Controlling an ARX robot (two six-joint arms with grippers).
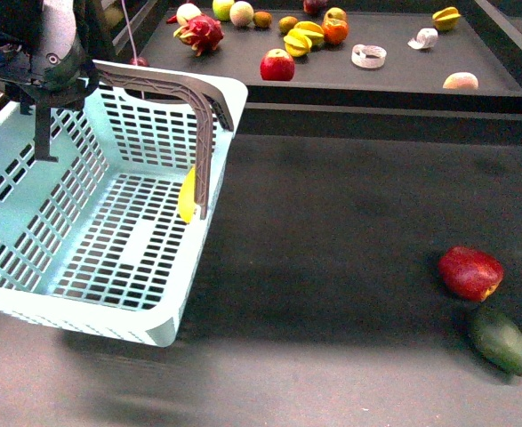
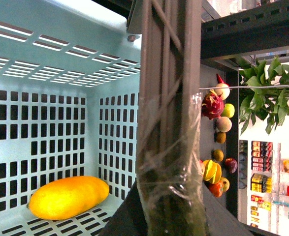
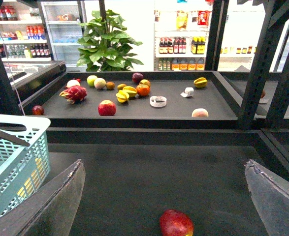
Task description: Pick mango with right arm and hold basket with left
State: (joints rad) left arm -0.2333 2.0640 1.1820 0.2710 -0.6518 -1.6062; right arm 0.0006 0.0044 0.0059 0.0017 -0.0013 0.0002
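The pale mint-blue basket [image 1: 29, 205] hangs tilted at the left, one end lifted off the dark table. My left gripper [image 1: 49, 93] is shut on one grey-brown ribbed handle [image 2: 169, 123] at the far rim. The second handle [image 1: 203, 133] arches over the near rim. The yellow-orange mango [image 2: 68, 196] lies inside the basket against its slotted wall [image 2: 36, 123]; in the front view only a yellow sliver of the mango [image 1: 187, 196] shows behind the handle. My right gripper [image 3: 164, 196] is open wide and empty above the table, right of the basket [image 3: 11, 157]. The right arm is out of the front view.
A red rounded fruit [image 1: 470, 272] and a dark green oval fruit [image 1: 503, 341] lie at the right of the table; the red fruit [image 3: 176, 223] sits below my open right fingers. A raised back shelf [image 1: 403, 80] holds several fruits, including a red apple [image 1: 277, 65].
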